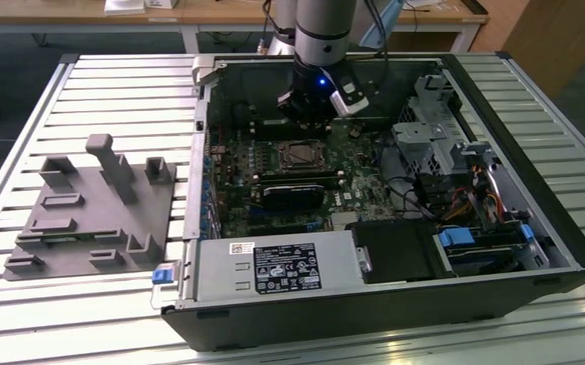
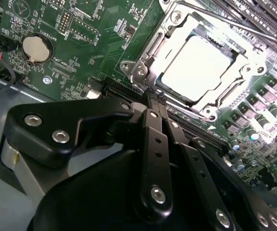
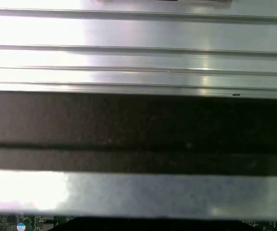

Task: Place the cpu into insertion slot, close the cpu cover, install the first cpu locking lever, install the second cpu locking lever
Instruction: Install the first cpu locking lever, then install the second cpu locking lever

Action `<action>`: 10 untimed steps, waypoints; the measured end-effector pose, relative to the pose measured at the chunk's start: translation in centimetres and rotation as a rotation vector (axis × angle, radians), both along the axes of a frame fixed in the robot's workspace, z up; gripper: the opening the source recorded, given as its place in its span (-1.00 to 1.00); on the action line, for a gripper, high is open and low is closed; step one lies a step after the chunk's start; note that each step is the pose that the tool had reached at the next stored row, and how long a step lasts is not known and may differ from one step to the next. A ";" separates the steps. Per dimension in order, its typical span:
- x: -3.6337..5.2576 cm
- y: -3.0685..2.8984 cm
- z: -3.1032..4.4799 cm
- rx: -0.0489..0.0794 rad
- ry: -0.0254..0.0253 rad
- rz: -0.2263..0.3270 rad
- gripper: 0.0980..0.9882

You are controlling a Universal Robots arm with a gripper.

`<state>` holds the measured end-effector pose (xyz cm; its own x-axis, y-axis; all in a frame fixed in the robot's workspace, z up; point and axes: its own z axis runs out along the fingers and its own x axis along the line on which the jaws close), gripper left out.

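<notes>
Gripper (image 2: 150, 94) jaws shut

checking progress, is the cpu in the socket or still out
In: the cpu lies flat inside the insertion slot, with the cpu cover framing it.

Glossy silvery metal cpu (image 2: 196, 67) and cpu cover (image 2: 246, 79); matt black claw (image 2: 153, 103); ribbed aluminium table (image 1: 109, 76).

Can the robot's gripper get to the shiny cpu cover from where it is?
Probably yes. The gripper sits right beside the cpu cover, and nothing stands between them over the open case.
</notes>
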<state>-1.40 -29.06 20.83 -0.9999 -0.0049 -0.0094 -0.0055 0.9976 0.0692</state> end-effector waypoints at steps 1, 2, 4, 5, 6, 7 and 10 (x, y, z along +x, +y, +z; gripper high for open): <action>0.01 -0.02 0.00 0.000 -0.0001 0.000 -0.98; 0.02 -0.03 0.00 0.000 0.0000 0.000 -0.98; 0.04 -0.07 0.00 0.000 -0.0001 0.000 -0.98; 0.04 -0.09 0.00 0.000 -0.0001 0.000 -0.98; 0.05 -0.11 0.00 0.000 0.0000 0.000 -0.98; 0.05 -0.14 0.00 0.000 0.0000 0.000 -0.98; 0.07 -0.25 0.00 0.000 0.0000 0.000 -0.98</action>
<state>-1.33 -29.31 20.83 -0.9999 -0.0049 -0.0094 -0.0055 0.9976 0.0691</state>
